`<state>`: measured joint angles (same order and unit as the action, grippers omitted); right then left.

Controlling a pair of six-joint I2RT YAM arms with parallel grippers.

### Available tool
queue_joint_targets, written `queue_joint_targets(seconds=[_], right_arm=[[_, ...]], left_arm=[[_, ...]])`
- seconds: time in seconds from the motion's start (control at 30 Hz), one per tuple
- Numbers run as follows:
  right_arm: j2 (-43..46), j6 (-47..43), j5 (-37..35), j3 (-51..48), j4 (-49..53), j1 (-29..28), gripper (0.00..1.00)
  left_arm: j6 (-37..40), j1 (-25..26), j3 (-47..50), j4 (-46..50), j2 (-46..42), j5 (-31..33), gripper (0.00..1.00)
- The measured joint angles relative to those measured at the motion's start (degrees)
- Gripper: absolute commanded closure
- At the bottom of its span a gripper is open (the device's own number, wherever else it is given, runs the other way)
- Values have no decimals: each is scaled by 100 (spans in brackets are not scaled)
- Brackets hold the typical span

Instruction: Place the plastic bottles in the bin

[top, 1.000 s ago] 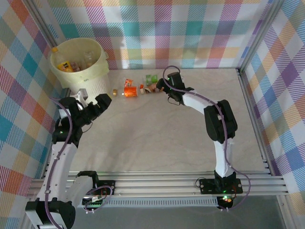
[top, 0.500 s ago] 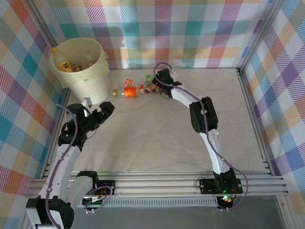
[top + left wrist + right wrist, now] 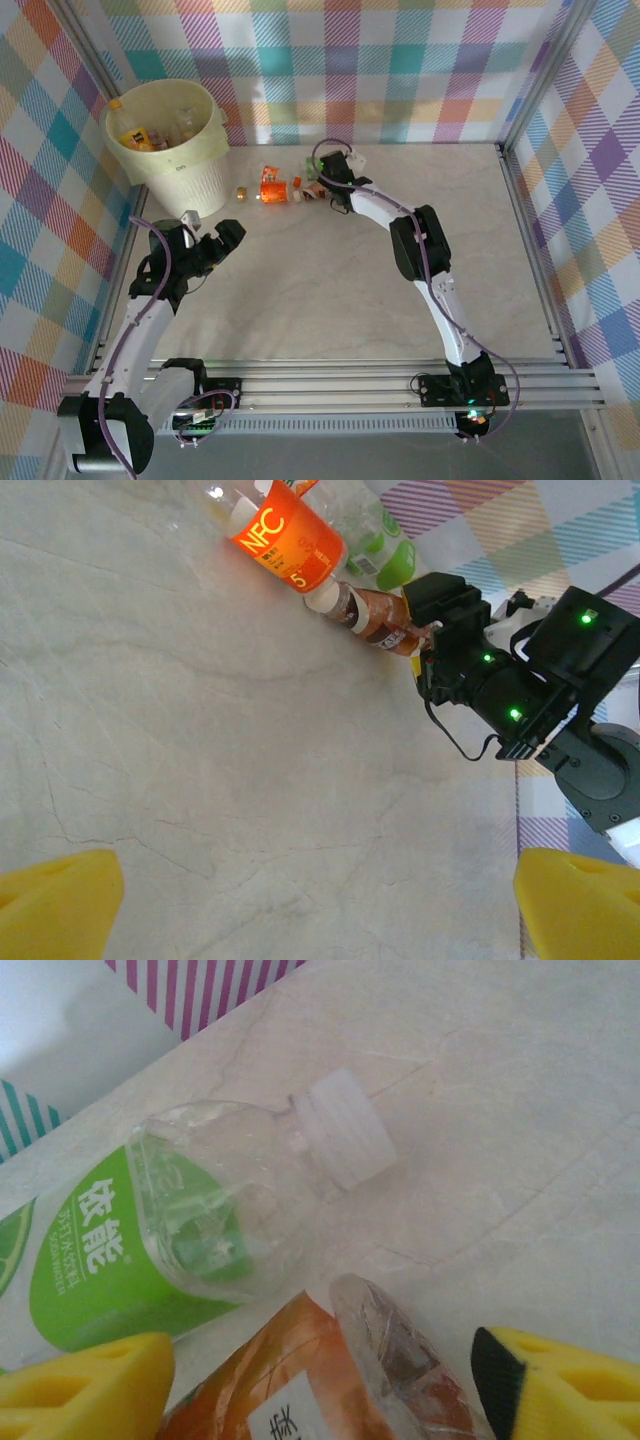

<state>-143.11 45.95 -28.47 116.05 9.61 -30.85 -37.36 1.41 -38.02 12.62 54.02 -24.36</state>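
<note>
the pale-yellow round plastic bin (image 3: 195, 165) stands at the table's far left corner, with several crushed plastic bottles (image 3: 140, 138) already inside. a few are left in a row on the marble-look table (image 3: 330, 290) just right of it: an orange-labelled bottle (image 3: 290, 535) reading "nfc", a clear green-labelled bottle with a white cap (image 3: 190, 1230) printed 依能, and a crushed orange-brown bottle (image 3: 370, 1370). the right gripper (image 3: 315, 1385) straddles that last one; whether its fingers press it yet, i cannot tell. the left gripper (image 3: 212, 238) hangs spread wide and empty near the bin.
</note>
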Motion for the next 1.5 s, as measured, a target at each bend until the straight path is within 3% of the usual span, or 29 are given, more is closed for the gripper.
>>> queue_joint_targets(seconds=[0.43,0.67,0.97,1.07,1.2,1.5], right_arm=[[1213,-391,374,-2461,-1801,2,55],[2127,-916,1040,-4050,-2645,-26,55],[3202,-1091,1943,-5877,-3652,-192,57],[3324,-1088,2280,-6153,-3904,-273,56],[3401,-1062,2614,-6358,-4052,-391,46],[4024,-468,2675,-6588,-3882,-442,29]], left_arm=[[271,227,2,-254,208,-133,0],[417,623,-7,-538,579,-315,0],[688,1419,-219,-879,1674,-433,0],[883,1788,-442,-894,2175,-431,0],[1095,2229,-717,-975,2811,-323,0],[1725,3132,-1816,-382,3969,1064,0]])
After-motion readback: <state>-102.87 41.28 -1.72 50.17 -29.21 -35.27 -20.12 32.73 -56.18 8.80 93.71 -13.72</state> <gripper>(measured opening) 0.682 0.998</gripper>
